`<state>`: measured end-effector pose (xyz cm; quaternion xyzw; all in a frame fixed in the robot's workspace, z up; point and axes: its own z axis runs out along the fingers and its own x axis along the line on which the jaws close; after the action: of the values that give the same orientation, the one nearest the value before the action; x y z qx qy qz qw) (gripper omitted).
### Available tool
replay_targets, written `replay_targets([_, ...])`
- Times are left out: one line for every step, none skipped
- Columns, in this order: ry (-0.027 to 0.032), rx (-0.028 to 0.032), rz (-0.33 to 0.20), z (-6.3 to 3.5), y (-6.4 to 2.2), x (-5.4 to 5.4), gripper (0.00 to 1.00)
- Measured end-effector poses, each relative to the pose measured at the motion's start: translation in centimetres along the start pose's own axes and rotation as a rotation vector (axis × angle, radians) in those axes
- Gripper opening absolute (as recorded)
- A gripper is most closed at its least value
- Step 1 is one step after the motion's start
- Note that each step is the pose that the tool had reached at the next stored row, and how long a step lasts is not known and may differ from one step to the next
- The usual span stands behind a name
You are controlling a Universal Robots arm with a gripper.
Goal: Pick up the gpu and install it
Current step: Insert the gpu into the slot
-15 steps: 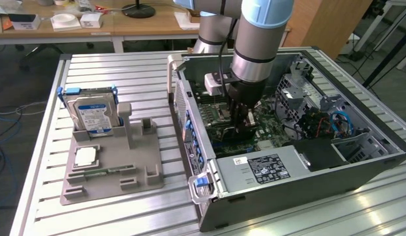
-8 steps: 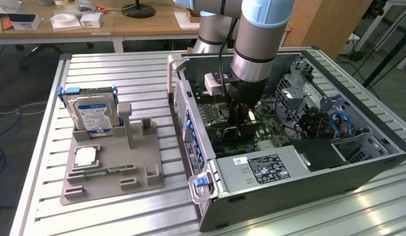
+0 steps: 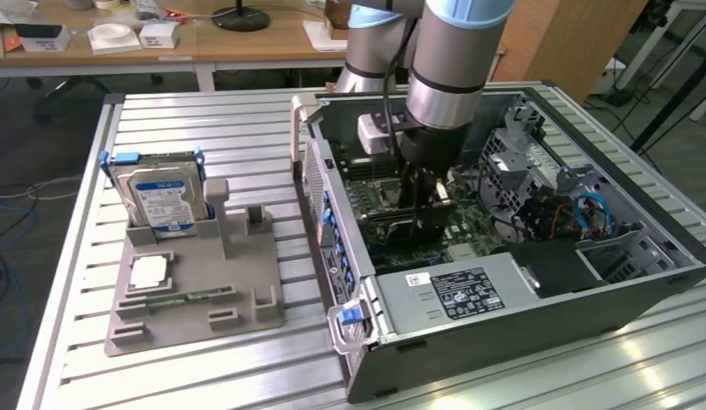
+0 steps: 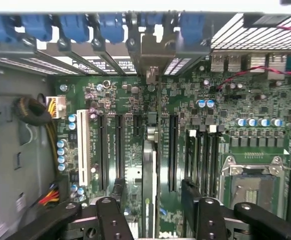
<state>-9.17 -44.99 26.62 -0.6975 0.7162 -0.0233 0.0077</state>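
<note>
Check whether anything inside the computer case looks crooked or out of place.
Nothing stands out. The gpu stands edge-on in its motherboard slot, bracket at the rear slots, between the open gripper fingers.

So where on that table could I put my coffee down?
Bare slatted table lies behind the hard drive and in front of the grey holder. Inside the computer case it is crowded, with the open tool over the card.
</note>
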Motion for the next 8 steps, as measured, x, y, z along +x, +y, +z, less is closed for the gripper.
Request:
replay_targets([0.0,0.0,0.0,-0.34,-0.02,0.0,0.56])
replay_targets([0.0,0.0,0.0,-0.67,-0.03,-0.01,0.56])
replay_targets([0.0002,-0.0001,0.0,-0.91,-0.05,-0.02,0.56])
replay_targets([-0.0002,0.0001,0.0,-0.95,-0.05,-0.02,0.56])
replay_targets([-0.0005,0.0,0.0,-0.94,-0.05,-0.02,0.56])
replay_targets([-0.0005,0.0001,0.0,-0.94,-0.04,-0.02,0.56])
replay_targets([-0.0004,0.0,0.0,-0.95,-0.04,-0.03,0.56])
replay_targets([-0.0004,0.0001,0.0,-0.95,-0.04,-0.02,0.56])
